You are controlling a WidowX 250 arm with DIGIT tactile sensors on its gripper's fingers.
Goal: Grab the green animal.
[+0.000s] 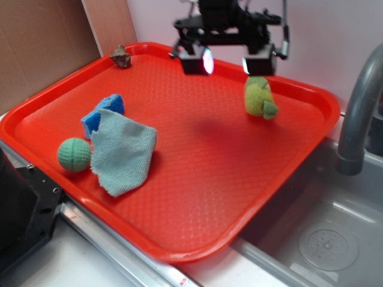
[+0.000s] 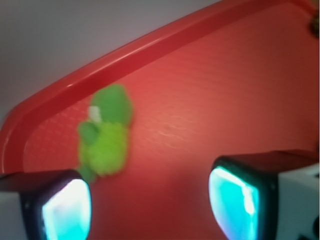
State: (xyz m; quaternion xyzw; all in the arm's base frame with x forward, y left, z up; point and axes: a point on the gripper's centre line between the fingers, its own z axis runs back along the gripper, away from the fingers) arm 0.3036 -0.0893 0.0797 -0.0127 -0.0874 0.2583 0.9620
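Exterior: green animal (image 1: 260,97) was a small fuzzy yellow-green plush with a darker green pointed fin sticking out at its lower right. It sat on the red tray (image 1: 197,179) near the far right rim. Gripper (image 1: 232,61) hung above the tray's far side, fingers spread wide apart, nothing between them; the right-hand pad (image 1: 258,63) was just above the plush's top, contact couldn't be confirmed. Other items were well apart at the tray's left: teal dimpled ball (image 1: 74,155) just beside a pale blue-green cloth (image 1: 121,152), which partly covered a blue sponge (image 1: 104,111). A small brown lump (image 1: 121,57) sat at the far left corner. Grey faucet (image 1: 359,113) and sink (image 1: 323,239) were right of the tray. Nothing lay between gripper and plush.

Wrist: blurry. Green animal (image 2: 105,135) showed bright fuzzy green with darker green parts on top, close to the tray's rim (image 2: 150,47), just ahead of the left-side pad (image 2: 65,210). Other pad (image 2: 232,200) was far over; only bare tray between them.
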